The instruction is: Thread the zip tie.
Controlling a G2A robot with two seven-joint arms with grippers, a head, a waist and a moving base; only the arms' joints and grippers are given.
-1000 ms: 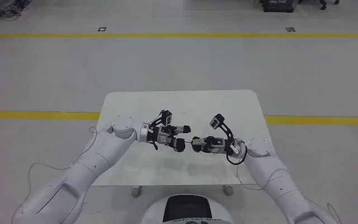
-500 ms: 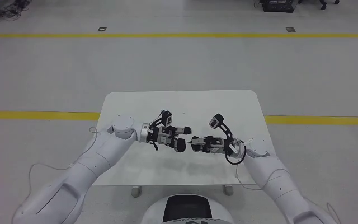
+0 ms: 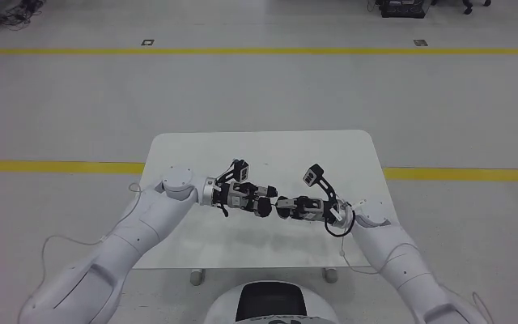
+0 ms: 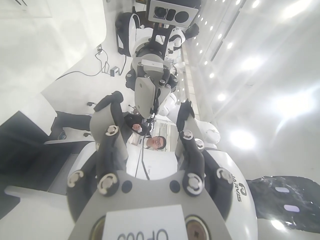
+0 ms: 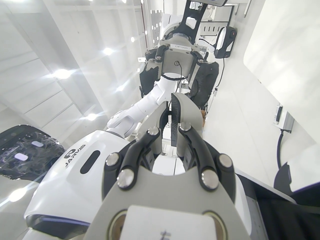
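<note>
Both arms meet tip to tip above the middle of the white table (image 3: pixel 324 154). My left gripper (image 3: pixel 265 202) is open, its two black-padded fingers (image 4: pixel 112 106) spread wide. My right gripper (image 3: pixel 282 207) points straight at it, with its narrow shut tips (image 4: pixel 150 119) just short of the left fingertips. A thin black zip tie (image 4: pixel 141 151) trails from the right tips toward the left palm. In the right wrist view the right gripper (image 5: pixel 171 102) is pinched together just in front of the spread left gripper (image 5: pixel 172 93).
The table's surface under the arms is bare white, with its far edge (image 3: pixel 259 134) and side edges well away from the grippers. Grey floor with yellow lines (image 3: pixel 259 51) lies beyond.
The left gripper has edged toward the right gripper, narrowing the small gap between them. The right arm has barely shifted.
</note>
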